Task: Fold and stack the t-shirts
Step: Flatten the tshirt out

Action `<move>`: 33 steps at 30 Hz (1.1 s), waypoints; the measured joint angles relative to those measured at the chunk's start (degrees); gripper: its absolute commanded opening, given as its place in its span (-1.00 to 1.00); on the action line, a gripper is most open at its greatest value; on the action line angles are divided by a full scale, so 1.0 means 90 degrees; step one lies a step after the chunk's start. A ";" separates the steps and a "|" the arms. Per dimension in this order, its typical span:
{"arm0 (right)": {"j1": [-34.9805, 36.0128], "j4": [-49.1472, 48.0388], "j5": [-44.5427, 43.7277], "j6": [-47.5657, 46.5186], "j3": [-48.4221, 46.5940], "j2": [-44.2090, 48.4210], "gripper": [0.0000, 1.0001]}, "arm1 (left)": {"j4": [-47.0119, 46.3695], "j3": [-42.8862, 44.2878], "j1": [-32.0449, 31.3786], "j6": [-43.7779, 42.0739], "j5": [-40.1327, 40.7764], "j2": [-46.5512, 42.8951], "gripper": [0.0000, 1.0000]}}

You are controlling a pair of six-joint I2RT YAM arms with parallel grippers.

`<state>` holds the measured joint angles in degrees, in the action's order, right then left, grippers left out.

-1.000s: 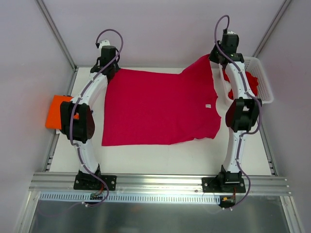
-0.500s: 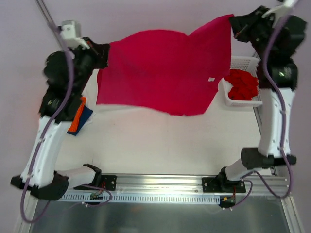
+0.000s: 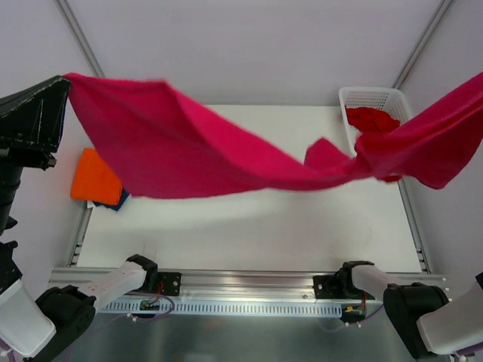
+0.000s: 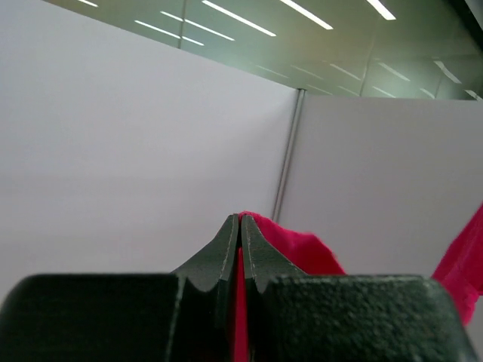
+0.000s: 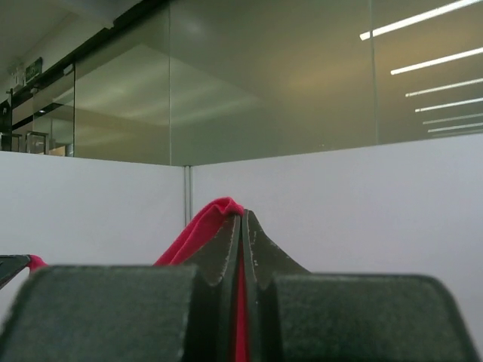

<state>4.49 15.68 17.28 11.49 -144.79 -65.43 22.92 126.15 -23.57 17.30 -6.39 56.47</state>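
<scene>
holding crimson-pink t-shirt (image 3: 226, 158) stretched in the air above desk (image 3: 249, 226), sagging toward the centre. clamped shut on one edge with left gripper (image 4: 240, 226), at far left of top view. clamped shut on opposite edge with right gripper (image 5: 241, 222), cloth pinched between closed fingers in both wrist views. resting in white basket (image 3: 373, 94) at far right corner: red t-shirt (image 3: 370, 118). lying at left edge of desk: orange t-shirt (image 3: 94, 177) over dark blue t-shirt (image 3: 121, 200).
</scene>
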 measured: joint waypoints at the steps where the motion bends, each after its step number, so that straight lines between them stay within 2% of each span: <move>1: 0.0000 0.0007 0.0017 0.0053 0.0095 0.0012 -0.99 | 0.0102 -0.0015 0.0000 0.0039 -0.0112 -0.0056 -1.00; 6: 0.0000 0.0253 0.0015 0.0202 0.0483 -0.0053 -0.99 | 0.0527 -0.0355 0.0000 0.0199 -0.0313 -0.0544 -1.00; 10: 0.0000 0.0335 0.0012 0.0202 0.1154 0.0104 -0.99 | 0.0534 -0.1059 0.0000 0.0279 -0.0233 -0.1171 -1.00; 14: 0.0000 0.0277 -0.0022 0.0138 0.2278 0.0389 -0.99 | 0.0364 -0.2344 0.0000 0.0316 0.0143 -0.1583 -1.00; 18: 0.0000 -0.0010 -0.0192 -0.0056 0.3682 0.0410 -0.99 | 0.0029 -0.4095 0.0000 0.0308 0.0974 -0.1413 -1.00; 21: -0.0034 -0.0168 -0.0313 -0.0180 0.4493 0.0075 -0.99 | -0.0384 -0.5309 0.0034 0.0304 0.1625 -0.0792 -1.00; 25: -0.0165 -0.0571 -0.0362 -0.0289 0.5003 -0.1158 -0.99 | -0.0964 -0.6256 0.0469 0.0372 0.2011 0.0828 -1.00; 29: -0.0284 -0.0811 -0.0372 -0.0342 0.4833 -0.3045 -0.99 | -0.1501 -0.6271 0.0930 0.0481 0.2310 0.2608 -1.00; 33: -0.0318 -0.0430 -0.0374 -0.0408 0.3689 -0.5374 -0.99 | -0.1727 -0.5588 0.1183 0.0466 0.2601 0.4216 -1.00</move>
<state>1.63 11.81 13.91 7.81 -111.59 -113.80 7.38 75.85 -12.93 21.50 17.02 94.41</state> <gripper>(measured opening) 0.010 0.008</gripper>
